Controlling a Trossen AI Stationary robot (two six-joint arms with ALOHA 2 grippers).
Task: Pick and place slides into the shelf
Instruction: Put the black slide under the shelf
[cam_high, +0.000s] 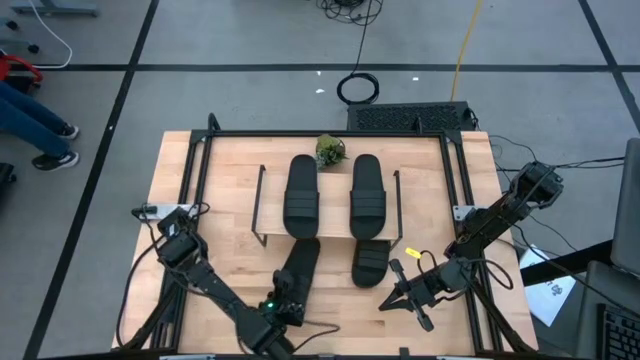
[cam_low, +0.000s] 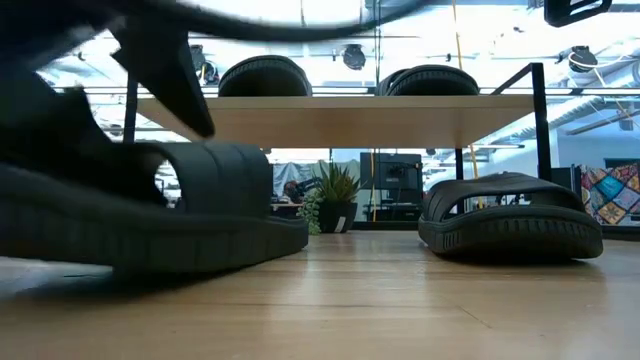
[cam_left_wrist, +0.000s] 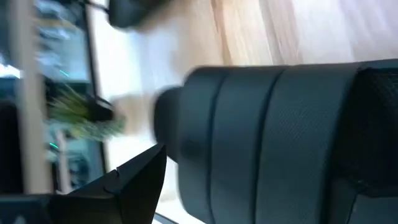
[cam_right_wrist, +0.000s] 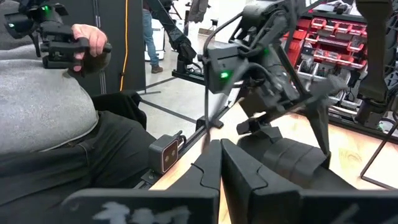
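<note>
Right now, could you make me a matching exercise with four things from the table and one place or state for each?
Things:
1. left gripper
2. right gripper
3. small plant
4. shelf

Places or states:
A. shut, waiting near the table's front right
B. at the back edge of the shelf
C. around a slide at the front left
D. carries two slides on top

Pairs: 1-C, 2-A, 3-B, 4-D

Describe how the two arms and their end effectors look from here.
Both arms are dark, jointed and slim, with black cables looping beside them. The left end effector shows a small green light on its wrist; its fingers are flat, black and wedge-shaped. The right end effector ends in two narrow black fingers with angular, blocky pads.
</note>
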